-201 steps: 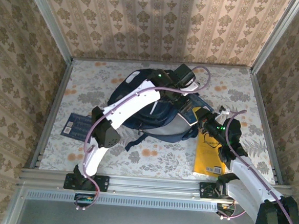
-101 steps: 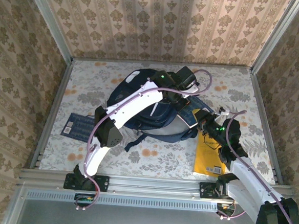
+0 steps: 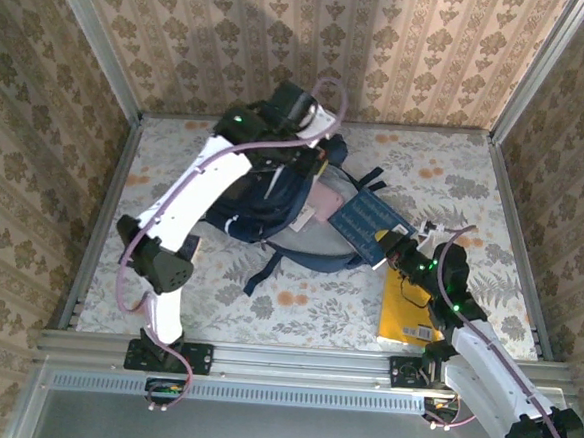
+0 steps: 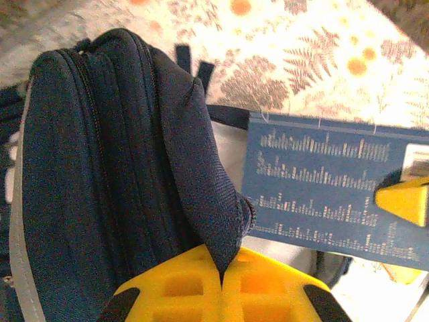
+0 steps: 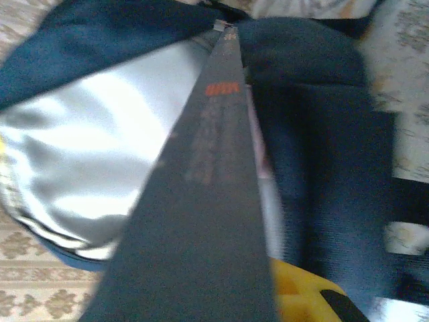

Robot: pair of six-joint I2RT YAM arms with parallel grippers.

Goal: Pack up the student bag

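At the left pincer (image 4: 221, 274): both yellow fingers (image 4: 177, 288) are pressed together with a fold of navy fabric pinched between them. We record it as fully closed on the student bag (image 4: 100, 174). The fold rises from the pads as a taut ridge beside the bag's zipper lines. Seen from above, this arm reaches over the bag from the left side of the desk (image 3: 455, 180) and meets the bag at its far end.

Right pincer (image 3: 394, 254): clamped on the near right corner of a dark blue book (image 4: 315, 178), whose cover is printed with rows of pale columns. In the left wrist view we see one yellow finger lying on the cover. The book is held off the desk and tilted, its far end toward the bag's open mouth. In the right wrist view we look along the book edge-on. Its far end points at the pale grey lining (image 5: 87, 154), and a thin pink strip (image 5: 260, 161) sits just beside it. We cannot tell whether the book's far end is inside the bag or only above it.

Student bag: lies at the middle of the desk, nearer the far edge than the near one, mouth turned toward the right edge. A dark strap (image 3: 261, 274) trails from it toward the near edge.

Yellow book (image 3: 406, 312): flat on the desk by the near right corner, partly beneath the right arm.
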